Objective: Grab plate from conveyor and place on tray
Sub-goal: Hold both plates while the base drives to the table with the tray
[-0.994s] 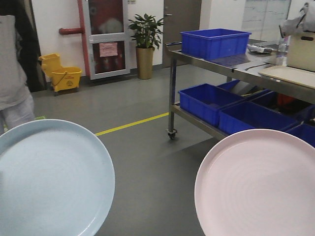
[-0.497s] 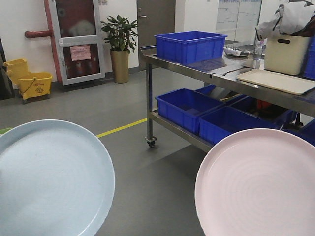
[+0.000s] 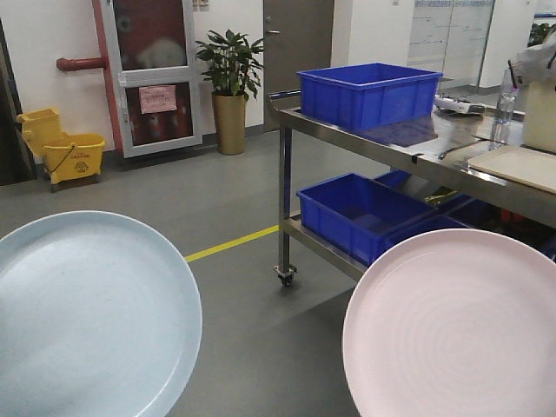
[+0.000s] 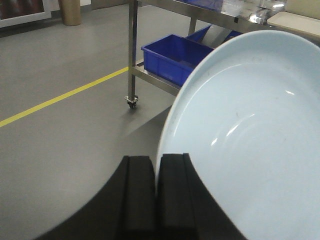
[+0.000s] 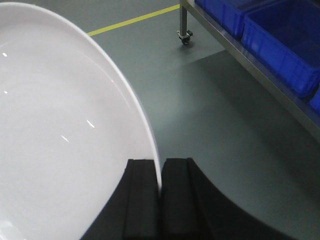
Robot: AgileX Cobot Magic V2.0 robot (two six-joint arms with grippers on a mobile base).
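Observation:
I hold two plates over the grey floor. The light blue plate (image 3: pixel 87 321) (image 4: pixel 250 130) is pinched at its rim by my left gripper (image 4: pixel 156 165), which is shut on it. My right gripper (image 5: pixel 160 167) is shut on the rim of the pale pink plate (image 3: pixel 460 330) (image 5: pixel 60 130). Both plates fill the lower corners of the front view, where neither gripper shows. The cream-beige tray (image 3: pixel 521 165) (image 4: pixel 295 22) lies on the steel table at the right, partly cut by the frame edge. The conveyor is out of view.
A wheeled steel table (image 3: pixel 382 143) carries a blue bin (image 3: pixel 369 91), with more blue bins (image 3: pixel 360 213) on its lower shelf. A cream tub (image 3: pixel 540 117) stands behind the tray. A yellow floor line (image 3: pixel 230 243), a mop bucket (image 3: pixel 65 152) and a potted plant (image 3: pixel 229 95) lie farther off.
The room has swung across the front view, first leftward and then slightly back right, so the tray now sits at the right edge. Both plates stay fixed in the frame, still gripped.

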